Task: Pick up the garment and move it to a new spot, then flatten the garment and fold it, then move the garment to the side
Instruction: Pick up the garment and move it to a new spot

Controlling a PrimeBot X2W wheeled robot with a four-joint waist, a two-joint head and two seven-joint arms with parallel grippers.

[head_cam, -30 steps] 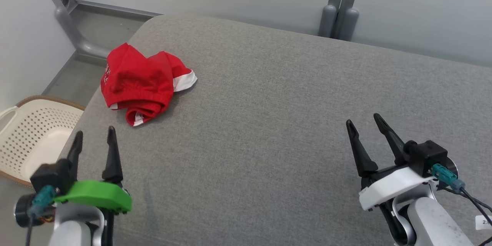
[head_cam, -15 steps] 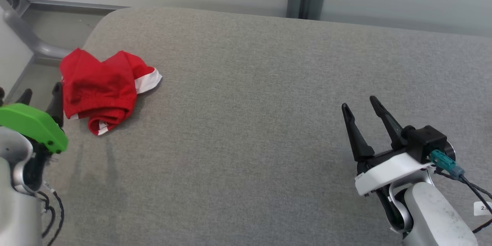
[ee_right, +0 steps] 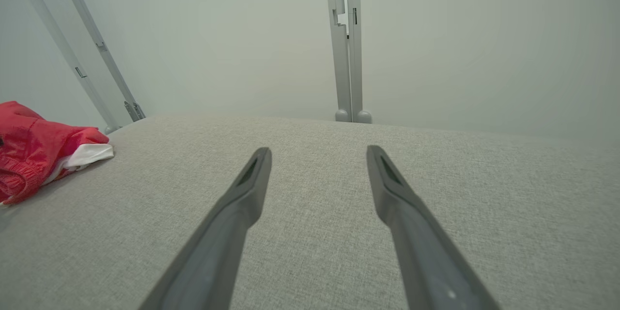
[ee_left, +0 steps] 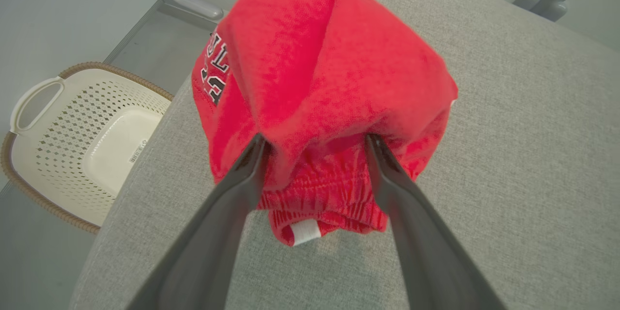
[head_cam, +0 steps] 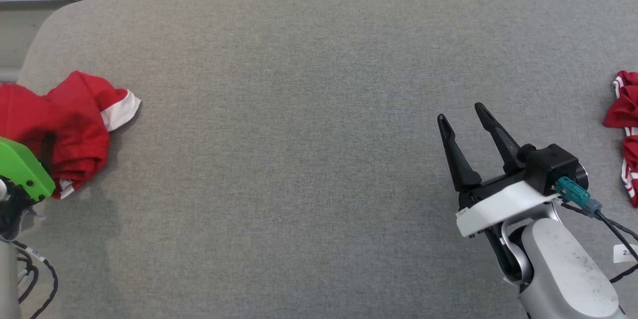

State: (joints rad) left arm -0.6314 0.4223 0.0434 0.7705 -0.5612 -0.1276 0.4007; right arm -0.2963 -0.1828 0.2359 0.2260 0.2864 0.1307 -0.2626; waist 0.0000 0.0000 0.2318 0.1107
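The red garment (head_cam: 75,109) lies bunched at the left end of the surface (head_cam: 319,159). The left tool (ee_left: 316,140) is spread around a fold, ready to pinch it. The right tool (head_cam: 460,111) hangs spread, well apart.

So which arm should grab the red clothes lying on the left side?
Left. The left gripper is open right at the red garment, while the right gripper is open over the bare grey cushion, far across from it.

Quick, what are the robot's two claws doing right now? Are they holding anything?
Left gripper: open, fingertips touching the crumpled red cloth garment, not gripping it yet.
Right gripper: open, empty, above the grey fabric surface.
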